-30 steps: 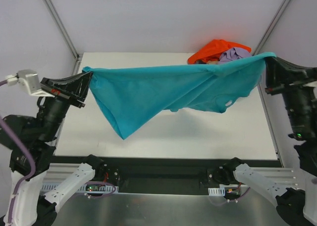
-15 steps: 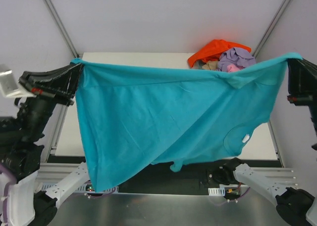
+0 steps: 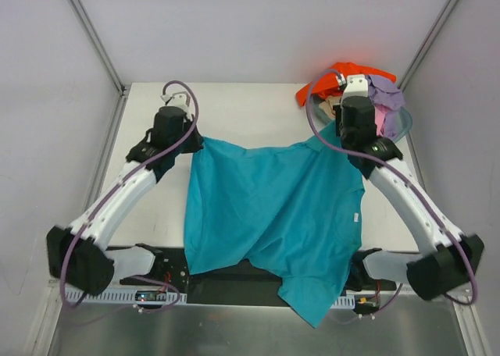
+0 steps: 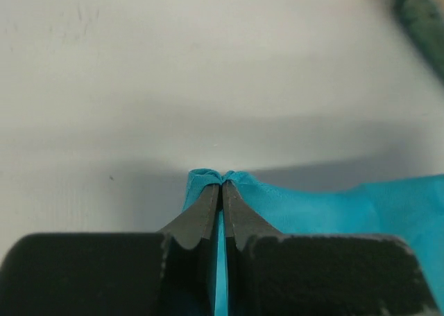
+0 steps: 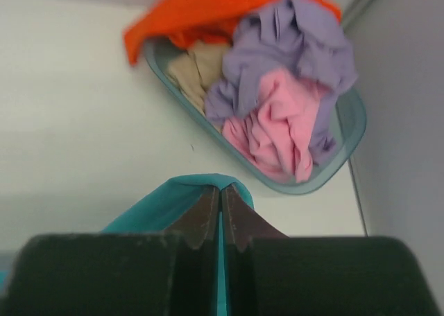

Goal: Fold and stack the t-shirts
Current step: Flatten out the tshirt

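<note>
The teal t-shirt (image 3: 273, 211) hangs spread from both grippers above the table (image 3: 242, 110), its lower end hanging over the near edge past the arm bases; a small white tag (image 3: 355, 216) shows near its right side. My left gripper (image 3: 193, 140) is shut on the shirt's far left corner (image 4: 208, 178). My right gripper (image 3: 341, 132) is shut on its far right corner (image 5: 208, 186). The orange (image 5: 201, 11), lavender (image 5: 291, 46), pink (image 5: 277, 129) and beige (image 5: 194, 66) t-shirts sit crumpled in the basin.
The grey-blue basin (image 3: 402, 126) stands at the far right corner of the table, just behind the right gripper; its rim (image 5: 305, 188) shows close to the fingertips in the right wrist view. White walls and slanted frame bars enclose the table.
Both arms swung from wide apart and high down over the far part of the table, carrying the teal shirt from hanging stretched in the air to hanging lower, still above the table. Both grips held.
</note>
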Available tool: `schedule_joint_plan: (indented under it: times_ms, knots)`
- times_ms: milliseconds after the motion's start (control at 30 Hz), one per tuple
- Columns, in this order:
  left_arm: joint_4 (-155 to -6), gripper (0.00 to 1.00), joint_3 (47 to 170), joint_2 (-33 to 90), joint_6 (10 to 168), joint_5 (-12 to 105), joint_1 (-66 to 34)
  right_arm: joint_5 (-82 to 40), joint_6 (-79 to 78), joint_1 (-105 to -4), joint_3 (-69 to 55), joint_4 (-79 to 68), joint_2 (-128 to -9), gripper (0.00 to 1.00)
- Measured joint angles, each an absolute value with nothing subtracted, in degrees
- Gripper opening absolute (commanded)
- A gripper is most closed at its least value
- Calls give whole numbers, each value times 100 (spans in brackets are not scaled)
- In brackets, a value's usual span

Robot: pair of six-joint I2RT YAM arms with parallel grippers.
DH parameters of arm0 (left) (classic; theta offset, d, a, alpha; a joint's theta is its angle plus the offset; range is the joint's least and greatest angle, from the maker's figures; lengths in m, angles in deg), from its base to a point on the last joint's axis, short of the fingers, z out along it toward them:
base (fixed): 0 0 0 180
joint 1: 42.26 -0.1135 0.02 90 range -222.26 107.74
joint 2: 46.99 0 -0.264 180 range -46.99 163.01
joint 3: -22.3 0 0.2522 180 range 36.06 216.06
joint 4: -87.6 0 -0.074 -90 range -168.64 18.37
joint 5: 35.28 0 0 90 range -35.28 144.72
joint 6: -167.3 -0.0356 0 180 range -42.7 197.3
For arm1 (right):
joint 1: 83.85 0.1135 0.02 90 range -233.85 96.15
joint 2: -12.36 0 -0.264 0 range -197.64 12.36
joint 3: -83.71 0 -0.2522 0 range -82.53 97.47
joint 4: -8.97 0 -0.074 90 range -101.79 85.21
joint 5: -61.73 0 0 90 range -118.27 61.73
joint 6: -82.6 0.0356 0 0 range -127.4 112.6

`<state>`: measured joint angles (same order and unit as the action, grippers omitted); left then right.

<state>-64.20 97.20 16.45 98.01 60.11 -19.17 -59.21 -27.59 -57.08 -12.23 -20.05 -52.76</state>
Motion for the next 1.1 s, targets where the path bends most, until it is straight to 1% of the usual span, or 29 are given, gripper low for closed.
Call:
schedule_joint_plan:
  times_ms: [100,200,300,500,567,633,700,733,767,800,933,1000,1067,1100]
  knots:
    - [-6385,0,9683,2830,9945,5823,-2330,-5693,-2252,-6325,-1376,-1994,-6358,1]
    - [-6359,0,9749,3704,10048,5552,-2697,-5287,-1863,-6806,-1370,-2003,-7145,1]
    - [-6289,0,10048,4405,10070,5272,-2939,-4996,-1712,-6980,-1153,-2049,-7659,1]
    - [-6356,0,11025,5310,10065,4841,-3101,-4662,-1701,-6972,-104,-1977,-8356,1]
    - [-6405,6,11300,5546,10065,4710,-3125,-4596,-1694,-6974,60,-1918,-8450,1]
    - [-6474,9,11532,5850,10068,4520,-3180,-4544,-1677,-6974,86,-1870,-8522,1]
    - [-6496,17,11665,6119,10065,4415,-3232,-4489,-1651,-6974,86,-1874,-8623,1]
    - [-6494,22,11731,6270,10065,4356,-3270,-4452,-1638,-6974,86,-1874,-8686,1]
    - [-6494,32,11788,6405,10061,4295,-3315,-4419,-1620,-6974,86,-1876,-8754,1]
    - [-6492,39,11856,6582,10070,4218,-3368,-4386,-1594,-6974,82,-1883,-8817,1]
    - [-6464,56,11923,6891,10076,4054,-3482,-4338,-1531,-6974,71,-1935,-8946,1]
    - [-6448,60,11923,6906,10081,4015,-3512,-4323,-1507,-6974,71,-1977,-8961,1]
    - [-6470,59,11921,6897,10087,4015,-3519,-4308,-1491,-6974,71,-2008,-8961,0]
    - [-6483,57,11910,6891,10087,4015,-3517,-4290,-1487,-6974,71,-2010,-8961,1]
